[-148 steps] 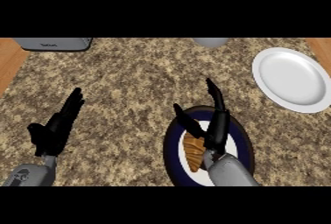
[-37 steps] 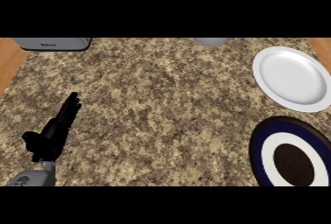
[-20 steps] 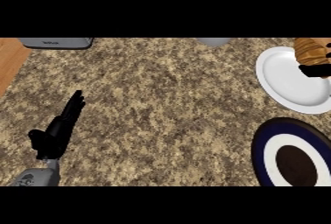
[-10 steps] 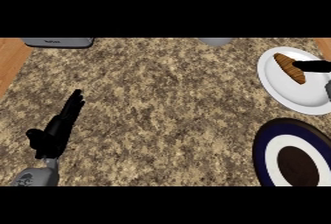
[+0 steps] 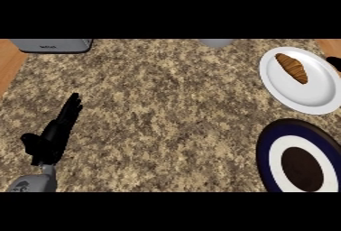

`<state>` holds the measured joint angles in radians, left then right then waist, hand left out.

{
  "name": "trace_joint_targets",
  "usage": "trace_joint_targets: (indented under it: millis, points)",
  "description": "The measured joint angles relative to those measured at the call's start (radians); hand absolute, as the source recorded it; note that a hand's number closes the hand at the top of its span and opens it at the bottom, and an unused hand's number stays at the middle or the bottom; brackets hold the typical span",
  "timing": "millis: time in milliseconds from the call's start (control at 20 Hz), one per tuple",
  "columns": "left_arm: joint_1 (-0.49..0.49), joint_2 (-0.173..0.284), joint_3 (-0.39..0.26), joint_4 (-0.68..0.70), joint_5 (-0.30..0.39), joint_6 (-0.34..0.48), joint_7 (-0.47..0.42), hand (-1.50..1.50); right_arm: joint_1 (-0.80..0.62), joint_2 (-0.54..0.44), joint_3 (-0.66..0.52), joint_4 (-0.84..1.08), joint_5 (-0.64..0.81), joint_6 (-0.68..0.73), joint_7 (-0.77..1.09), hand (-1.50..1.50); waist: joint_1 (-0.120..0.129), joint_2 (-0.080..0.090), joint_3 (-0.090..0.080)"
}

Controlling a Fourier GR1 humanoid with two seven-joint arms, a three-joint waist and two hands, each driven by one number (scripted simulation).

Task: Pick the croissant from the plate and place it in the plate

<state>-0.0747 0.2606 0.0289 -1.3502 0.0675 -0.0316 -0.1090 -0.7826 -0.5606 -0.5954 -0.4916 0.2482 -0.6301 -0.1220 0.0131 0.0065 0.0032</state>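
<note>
Two plates at right of granite counter point(image 5: 173, 103). Croissant point(image 5: 292, 67) lying on white plate point(image 5: 306, 97), upper left part, nothing gripping it. Dark blue plate point(image 5: 268, 153) below, near lower right edge, bare. Left hand point(image 5: 52, 140) resting low at left, fingers straight, open, holding nothing. Right hand point(image 5: 334, 62) barely visible at right edge beside white plate; fingers impossible to judge. Grey appliance point(image 5: 52, 45) at top left.
</note>
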Motion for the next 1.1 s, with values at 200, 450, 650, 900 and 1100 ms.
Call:
trace_joint_targets:
  millis: [200,450,650,900,1100]
  points:
    - [0.021,0.000,0.005,-0.006,0.001,-0.006,-0.004,0.00,0.116,-0.011,-0.085,-0.050,-0.117,0.108,-0.125,-1.50,-0.011,-0.004,-0.001]
    - [0.027,-0.012,0.008,0.010,-0.018,0.003,-0.030,0.00,0.276,-0.039,-0.142,-0.080,-0.212,0.261,-0.255,-1.50,-0.016,-0.006,-0.002]
    - [0.015,-0.022,0.009,0.010,-0.024,0.005,-0.016,0.00,0.381,-0.064,-0.154,-0.091,-0.257,0.371,-0.331,-1.50,-0.016,-0.006,-0.002]
    - [0.006,-0.025,0.022,0.026,-0.032,-0.010,-0.023,0.00,0.460,-0.088,-0.148,-0.062,-0.292,0.439,-0.404,-1.50,-0.013,-0.006,-0.002]
    - [0.009,-0.028,0.033,0.021,-0.033,-0.025,-0.023,0.00,0.488,-0.101,-0.140,0.004,-0.309,0.461,-0.484,-1.50,-0.010,-0.005,-0.002]
